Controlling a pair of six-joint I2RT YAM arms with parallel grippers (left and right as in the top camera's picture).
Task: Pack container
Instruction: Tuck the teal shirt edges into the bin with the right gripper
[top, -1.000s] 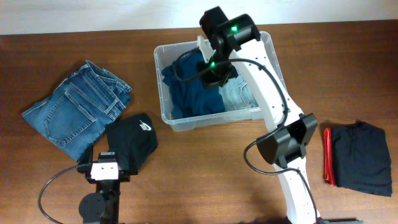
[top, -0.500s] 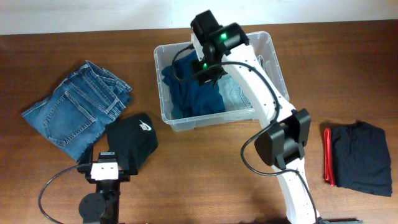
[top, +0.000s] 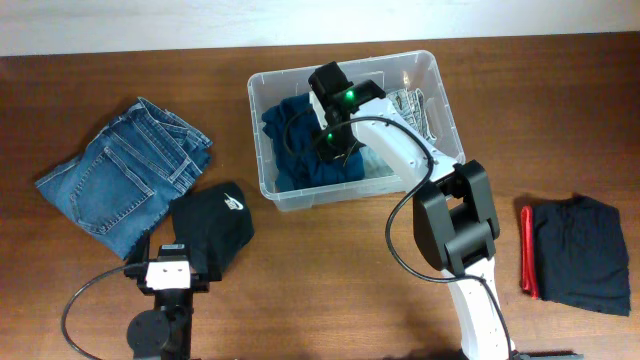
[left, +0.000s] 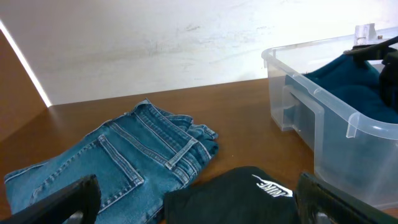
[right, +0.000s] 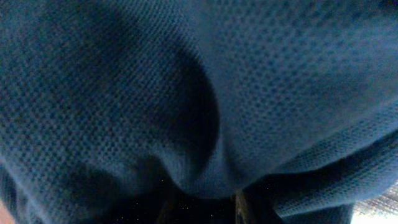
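Teal cloth (top: 298, 152); right hand (top: 335, 148) buried (container (top: 262, 172))

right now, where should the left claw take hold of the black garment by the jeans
Probably at its near edge. The black garment lies folded flat just ahead of the open left claw, so come straight down from above and pinch that folded edge. Keep to the side away from the jeans, which seem to touch its far-left edge, to avoid catching denim.
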